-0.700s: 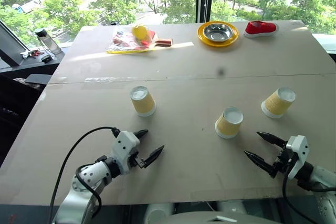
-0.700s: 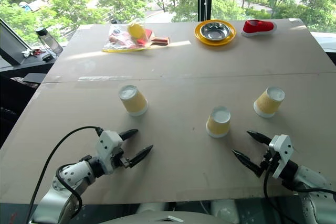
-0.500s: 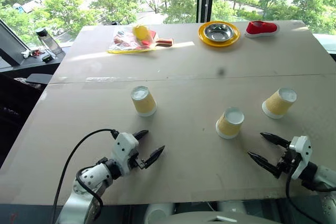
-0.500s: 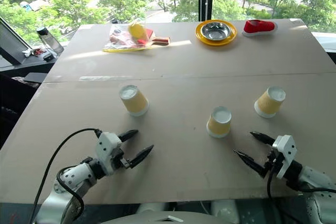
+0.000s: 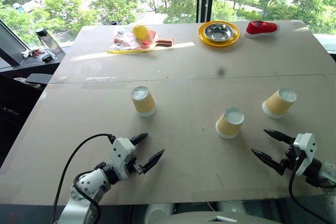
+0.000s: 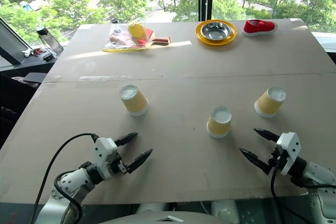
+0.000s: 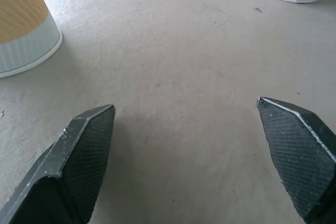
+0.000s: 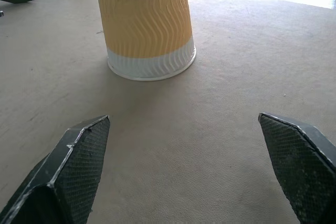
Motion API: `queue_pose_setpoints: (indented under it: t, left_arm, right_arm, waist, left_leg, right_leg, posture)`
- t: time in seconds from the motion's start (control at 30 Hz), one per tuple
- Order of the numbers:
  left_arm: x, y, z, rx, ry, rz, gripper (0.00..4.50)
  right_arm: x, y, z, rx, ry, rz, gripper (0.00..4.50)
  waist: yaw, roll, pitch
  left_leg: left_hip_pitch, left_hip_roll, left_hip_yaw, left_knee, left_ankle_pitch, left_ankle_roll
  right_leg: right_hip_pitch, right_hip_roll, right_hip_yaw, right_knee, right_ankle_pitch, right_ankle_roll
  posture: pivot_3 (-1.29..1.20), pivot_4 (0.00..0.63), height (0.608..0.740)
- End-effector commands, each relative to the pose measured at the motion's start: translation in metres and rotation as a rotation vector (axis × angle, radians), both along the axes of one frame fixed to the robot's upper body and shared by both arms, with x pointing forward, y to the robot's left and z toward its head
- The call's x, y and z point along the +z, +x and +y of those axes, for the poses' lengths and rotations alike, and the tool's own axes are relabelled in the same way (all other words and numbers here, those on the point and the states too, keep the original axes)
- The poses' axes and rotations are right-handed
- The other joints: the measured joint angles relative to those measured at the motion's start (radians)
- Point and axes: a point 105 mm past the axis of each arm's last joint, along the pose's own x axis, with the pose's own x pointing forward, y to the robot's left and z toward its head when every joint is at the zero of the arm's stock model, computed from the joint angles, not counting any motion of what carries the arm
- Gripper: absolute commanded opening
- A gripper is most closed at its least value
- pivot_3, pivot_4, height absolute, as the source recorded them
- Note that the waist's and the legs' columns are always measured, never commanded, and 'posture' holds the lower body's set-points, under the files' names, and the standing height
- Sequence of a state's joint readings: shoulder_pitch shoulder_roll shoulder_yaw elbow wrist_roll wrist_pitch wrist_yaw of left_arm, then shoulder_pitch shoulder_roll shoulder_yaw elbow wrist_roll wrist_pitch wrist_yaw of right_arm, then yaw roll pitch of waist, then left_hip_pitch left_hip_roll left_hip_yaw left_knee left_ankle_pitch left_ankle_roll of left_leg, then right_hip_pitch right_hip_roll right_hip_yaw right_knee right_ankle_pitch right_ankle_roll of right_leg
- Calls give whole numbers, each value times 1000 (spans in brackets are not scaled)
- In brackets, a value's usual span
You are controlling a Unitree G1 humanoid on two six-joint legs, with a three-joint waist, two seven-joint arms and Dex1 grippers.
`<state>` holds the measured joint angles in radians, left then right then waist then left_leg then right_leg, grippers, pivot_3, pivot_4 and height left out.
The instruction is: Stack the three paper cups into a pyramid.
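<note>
Evidently the three paper cups (image 5: 230, 123) stand upside down and well apart: one just ahead of the released right end effector (image 5: 272, 148), one beyond it, one ahead of the released left end effector (image 5: 143, 149). Light cups; a glancing finger could topple one.

Three paper cups (image 5: 143, 100) (image 5: 230, 123) (image 5: 279, 102) (all upside down), one yellow plate (image 5: 219, 34), one steel bowl (image 5: 218, 31), one red shoe (image 5: 261, 28)
</note>
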<state>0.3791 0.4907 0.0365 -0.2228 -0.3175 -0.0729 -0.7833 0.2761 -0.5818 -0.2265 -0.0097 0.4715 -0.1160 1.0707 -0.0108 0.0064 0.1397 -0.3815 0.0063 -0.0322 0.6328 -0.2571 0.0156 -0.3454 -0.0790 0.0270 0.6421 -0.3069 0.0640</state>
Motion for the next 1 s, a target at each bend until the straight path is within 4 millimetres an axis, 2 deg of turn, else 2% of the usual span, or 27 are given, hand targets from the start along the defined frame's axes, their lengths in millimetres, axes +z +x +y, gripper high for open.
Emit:
queue_pose_setpoints:
  t: [0.03,0.17,0.3,0.37,0.53,0.63,0.73,0.93,1.0]
  left_arm:
    - [-18,-8,-1,-11,12,81,4421]
    - [0,0,-5,-62,16,19,4421]
    - [29,8,-15,-153,4,-33,4421]
    - [52,10,-27,-261,4,-68,4421]
    - [92,-8,-50,-540,-61,-50,4421]
    - [109,-10,-57,-611,-75,-64,4421]
    - [118,-7,-61,-634,-57,-82,4421]
    - [125,0,-63,-635,-51,-94,4421]
    - [125,1,-62,-631,-45,-94,4500]
  right_arm:
    - [12,1,2,11,11,-57,4500]
    - [24,4,21,57,37,-90,4500]
    - [42,16,40,75,67,-159,4500]
    - [47,22,52,88,81,-180,4500]
    - [51,32,70,115,94,-194,4500]
    - [54,37,82,135,114,-210,4500]
    - [59,43,89,146,129,-223,4500]
    - [60,42,88,143,140,-235,4500]
    - [58,41,88,150,140,-231,3969]
  waist:
    - [0,0,0]
    - [2,0,0]
    - [2,-4,3]
    - [5,-9,6]
    - [4,-9,7]
    - [0,-9,7]
    - [-2,-9,8]
    - [-1,-10,9]
    - [-1,-11,9]
  left_leg:
    - [0,0,0,0,0,0]
    - [0,0,0,0,0,0]
    - [0,0,-1,1,0,0]
    - [-1,0,-1,1,0,0]
    - [-7,0,-3,1,0,0]
    - [-13,0,-3,1,0,-1]
    - [-16,0,-3,2,1,-1]
    - [-15,0,-3,6,1,0]
    - [-15,0,-3,8,1,0]
  right_leg:
    - [0,0,0,0,0,0]
    - [0,0,0,0,0,0]
    - [0,1,0,0,0,0]
    - [0,1,-1,0,1,1]
    - [-5,1,-3,0,2,3]
    - [-12,2,-3,1,2,4]
    - [-16,9,-5,4,2,4]
    - [-16,11,-6,9,2,4]
    - [-16,11,-6,11,2,4]
  posture:
    - [0,150,740]
    - [0,150,740]
    - [0,150,740]
    - [0,150,740]
    - [0,150,740]
    - [0,150,740]
    - [0,150,740]
    - [0,150,740]
    - [0,150,740]
